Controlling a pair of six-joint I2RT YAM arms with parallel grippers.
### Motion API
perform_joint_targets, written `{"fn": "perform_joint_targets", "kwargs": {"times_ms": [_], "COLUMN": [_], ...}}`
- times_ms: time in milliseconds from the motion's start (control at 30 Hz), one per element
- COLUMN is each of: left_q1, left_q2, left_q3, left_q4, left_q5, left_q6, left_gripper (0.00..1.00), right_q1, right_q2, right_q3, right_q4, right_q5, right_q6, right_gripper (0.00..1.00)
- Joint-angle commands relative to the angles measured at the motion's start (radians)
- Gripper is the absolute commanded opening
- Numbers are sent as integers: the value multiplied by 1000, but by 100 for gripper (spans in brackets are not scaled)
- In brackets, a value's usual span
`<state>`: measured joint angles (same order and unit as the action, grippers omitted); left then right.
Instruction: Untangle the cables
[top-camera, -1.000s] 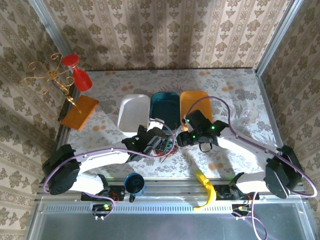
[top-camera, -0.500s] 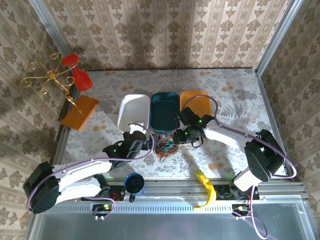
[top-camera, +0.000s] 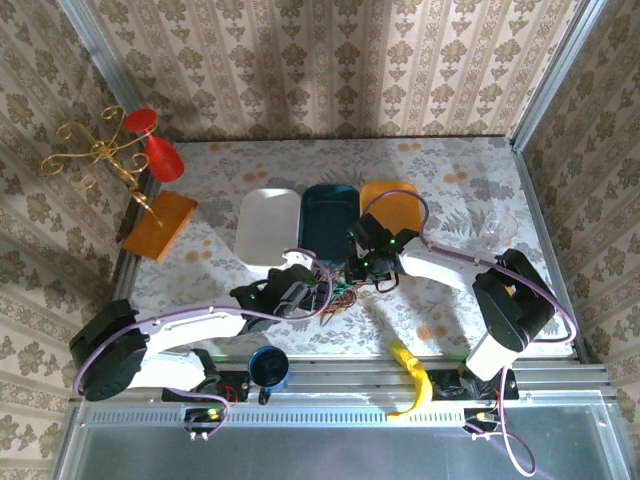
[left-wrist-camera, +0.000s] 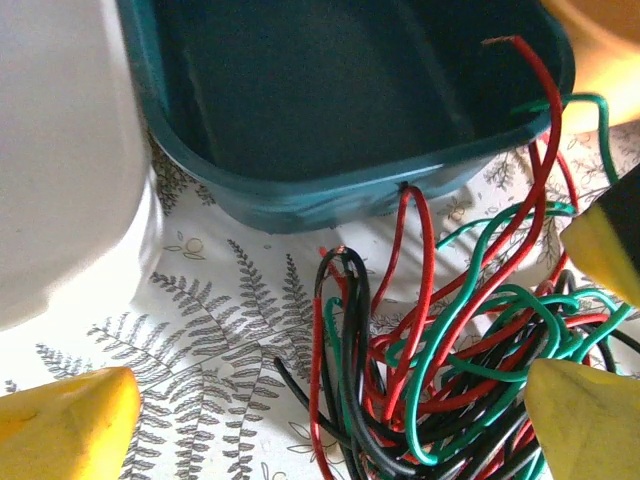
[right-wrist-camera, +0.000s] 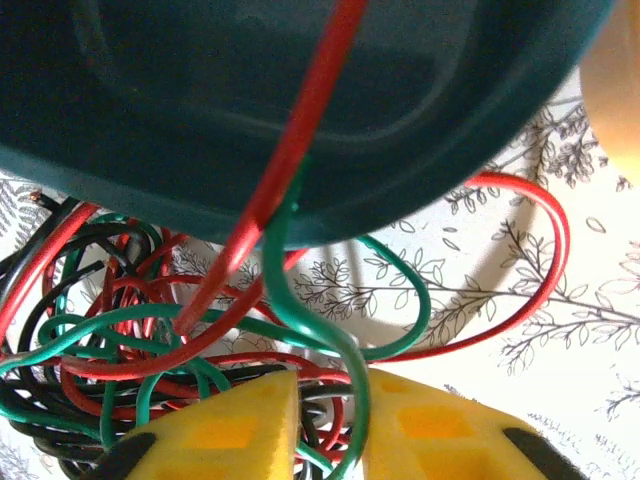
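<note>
Fingers (left-wrist-camera: 585, 415) of your left gripper (left-wrist-camera: 320, 425) stood spread wide around the cables (left-wrist-camera: 440, 370); your right gripper (right-wrist-camera: 330, 420) pinched a green cable (right-wrist-camera: 356, 405) from the heap. Nothing was separated: red, black and green lay knotted mid-worktop against the teal tub's (left-wrist-camera: 330, 195) near rim. Tubs blocked the far side; bare worktop lay toward the right and near edges.

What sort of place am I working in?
Probably a staged test booth, not a home: wallpapered panels in a metal frame, a fern-print table, tubs beside loose cables.
</note>
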<state>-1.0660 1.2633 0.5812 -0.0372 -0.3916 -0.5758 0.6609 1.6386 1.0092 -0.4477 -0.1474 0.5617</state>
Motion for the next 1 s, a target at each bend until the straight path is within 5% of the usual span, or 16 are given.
{"fn": "perform_joint_targets", "kwargs": {"times_ms": [0,67,467,967], "left_q1": [-4,3,27,30], "left_q2": [23,27,64,77], "left_q3": [31,18,-44,-41], "left_q4": [-2,28,75,188], "left_q5": [-3,10,98,284], "left_q6": [19,27,56,150], "left_gripper": [100,98,79,78], "right_q1": [2,2,2,2], "right_q2": [-4,-21,-278,-394], "right_q3": [21,17,-38,-71], "right_q4": [0,-13,-20,42], "right_q5": [-9,-9,23,92], "right_q6": [8,3,13,72], "right_gripper": [10,0,0,0]}}
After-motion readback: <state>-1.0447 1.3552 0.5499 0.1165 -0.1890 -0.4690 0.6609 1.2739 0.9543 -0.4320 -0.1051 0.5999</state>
